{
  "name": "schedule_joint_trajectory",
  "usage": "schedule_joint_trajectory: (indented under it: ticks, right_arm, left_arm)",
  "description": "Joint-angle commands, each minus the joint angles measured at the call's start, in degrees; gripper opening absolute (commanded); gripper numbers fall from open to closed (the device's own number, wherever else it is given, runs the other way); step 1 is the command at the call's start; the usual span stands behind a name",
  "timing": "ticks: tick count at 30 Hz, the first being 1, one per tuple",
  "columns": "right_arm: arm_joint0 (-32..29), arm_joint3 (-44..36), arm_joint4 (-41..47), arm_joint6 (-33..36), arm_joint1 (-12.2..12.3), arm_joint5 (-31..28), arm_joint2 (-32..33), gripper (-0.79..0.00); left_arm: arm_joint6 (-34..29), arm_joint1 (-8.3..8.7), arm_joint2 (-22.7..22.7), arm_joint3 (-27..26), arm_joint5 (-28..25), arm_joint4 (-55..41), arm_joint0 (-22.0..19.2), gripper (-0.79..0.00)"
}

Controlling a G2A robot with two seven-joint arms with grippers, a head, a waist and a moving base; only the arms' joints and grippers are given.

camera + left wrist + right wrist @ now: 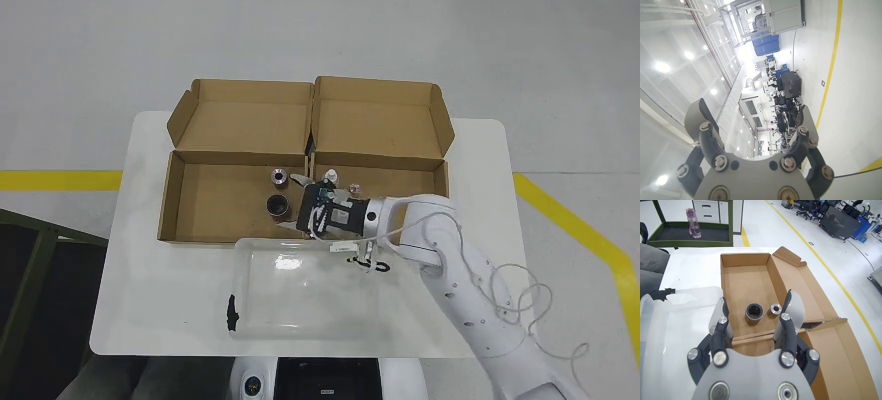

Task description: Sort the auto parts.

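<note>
Dark metal makes up the larger of the two auto parts we can see well. It is a short hollow sleeve (754, 314) standing on end on the floor of the left cardboard box (745, 279), with a paler ring around its open mouth. Just beside it, a narrow gap away, stands a smaller silver cylinder (774, 310) with a small hole bored into its flat top. Both stand at the end of that box next to the second cardboard box (400, 178), and both boxes lie open on the white table (130, 250). From above, the sleeve is the one nearer the clear plastic bin (238, 280).

We see the right jaws spread wide with nothing between them, hovering well above the box's near end just short of the two parts. The left jaws are also spread and empty, aimed at a ceiling and a long hall.

In the top view the right wrist covers the seam between the boxes and part of the second box's floor. A few small pale pieces (328, 180) show beside it, too small for us to tell what they are. We cannot identify a small black curved thing (366, 262) under the forearm by the bin's edge. A ragged black scrap (660, 294) clings to the bin's rim. The sleeve's bore is too dark to see into.
</note>
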Motion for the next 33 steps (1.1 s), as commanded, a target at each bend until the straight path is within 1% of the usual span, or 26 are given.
schedule_joint_trajectory:
  ticks: [1, 9, 10, 14, 15, 16, 20, 24, 28, 29, 33]
  right_arm:
    - [-3.1, -2.5, 0.0, -0.2, 0.7, -0.6, 2.3, -0.259]
    - [-10.9, -7.2, -1.6, -2.9, 2.6, -2.0, 8.9, -0.243]
    - [-11.5, -7.6, -1.7, -3.2, 2.7, -2.0, 9.5, -0.231]
    - [-15.8, -10.1, -2.7, -5.1, 3.8, -2.3, 14.2, -0.228]
    - [-16.9, -10.4, -3.0, -5.4, 4.0, -2.3, 15.5, -0.228]
    - [-17.9, -10.6, -3.1, -5.8, 4.3, -2.2, 16.9, -0.206]
    - [-21.3, -11.0, -2.9, -7.7, 5.1, -2.4, 21.9, -0.206]
    - [-23.3, -11.4, -3.4, -9.8, 5.6, -0.8, 24.9, -0.188]
    - [-25.6, -12.2, -3.0, -11.8, 6.4, -3.8, 29.6, -0.169]
    - [-26.1, -12.4, -2.8, -12.2, 6.6, -4.4, 30.5, -0.151]
    - [-28.4, -13.3, -1.4, -14.9, 7.1, -5.5, 34.4, -0.126]
  left_arm:
    - [0.0, 0.0, 0.0, 0.0, 0.0, 0.0, 0.0, 0.0]
    - [0.0, 0.0, 0.0, 0.0, 0.0, 0.0, 0.0, 0.0]
    - [0.0, 0.0, 0.0, 0.0, 0.0, 0.0, 0.0, 0.0]
    - [0.0, 0.0, 0.0, 0.0, 0.0, 0.0, 0.0, 0.0]
    - [0.0, 0.0, 0.0, 0.0, 0.0, 0.0, 0.0, 0.0]
    - [0.0, 0.0, 0.0, 0.0, 0.0, 0.0, 0.0, 0.0]
    - [0.0, 0.0, 0.0, 0.0, 0.0, 0.0, 0.0, 0.0]
    - [0.0, 0.0, 0.0, 0.0, 0.0, 0.0, 0.0, 0.0]
    - [0.0, 0.0, 0.0, 0.0, 0.0, 0.0, 0.0, 0.0]
    - [0.0, 0.0, 0.0, 0.0, 0.0, 0.0, 0.0, 0.0]
    - [0.0, 0.0, 0.0, 0.0, 0.0, 0.0, 0.0, 0.0]
